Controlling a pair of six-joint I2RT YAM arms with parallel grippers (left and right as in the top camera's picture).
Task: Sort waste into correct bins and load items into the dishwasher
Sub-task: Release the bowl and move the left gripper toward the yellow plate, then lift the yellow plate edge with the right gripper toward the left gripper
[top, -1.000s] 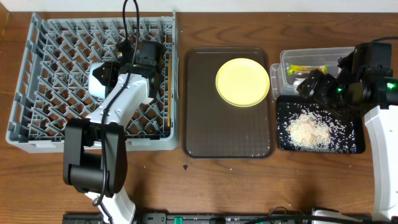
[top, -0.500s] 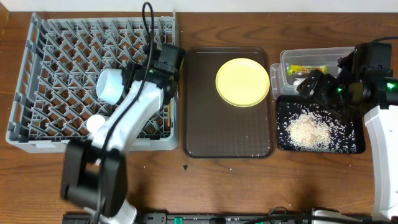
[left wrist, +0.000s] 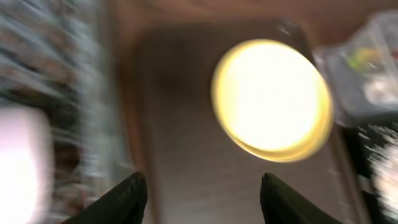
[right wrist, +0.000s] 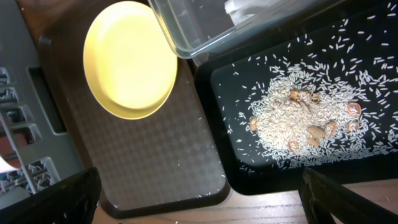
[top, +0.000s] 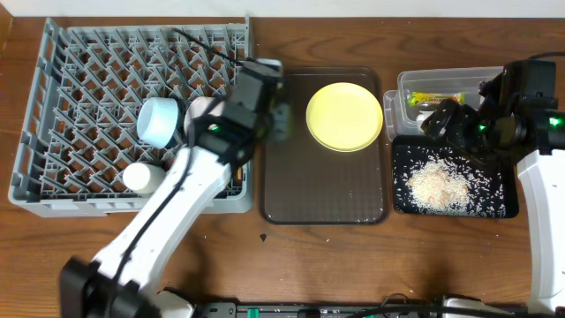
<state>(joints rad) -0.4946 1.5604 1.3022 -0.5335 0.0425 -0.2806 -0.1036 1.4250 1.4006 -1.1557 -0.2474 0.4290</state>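
A brown wooden table (top: 353, 256) fills the overhead view, with its wood grain running left to right. On its left stands the grey dish rack (top: 26, 132). A light blue bowl (top: 160, 121) sits among the pegs, with a white bowl (top: 141, 177) just nearer in the same rack. In the middle lies the brown serving tray (top: 322, 190), with the round yellow plate (top: 344, 116) resting on its far right part. A few stray rice grains dot the near edge of the serving tray.

On the right, the clear plastic tub (top: 441, 78) holds the green-and-yellow wrapper (top: 435, 97) and a crumpled white napkin (right wrist: 239, 7) (only a corner of the napkin shows in the right wrist view). Just near of the tub is the black tray (top: 499, 205). It carries a heap of rice scraps (top: 437, 185), with loose grains scattered around the heap.

The left gripper (top: 275, 113) hangs over the far left part of the serving tray, just left of the plate. Its wrist view is heavily blurred, but the two dark fingertips (left wrist: 127, 199) stand well apart with nothing between them.

The right gripper (top: 441, 119) hangs over the near left corner of the tub, where the tub meets the black tray. Its jaws are spread wide and grip nothing, and its fingertips (right wrist: 50, 199) show at the lower corners of its own view.
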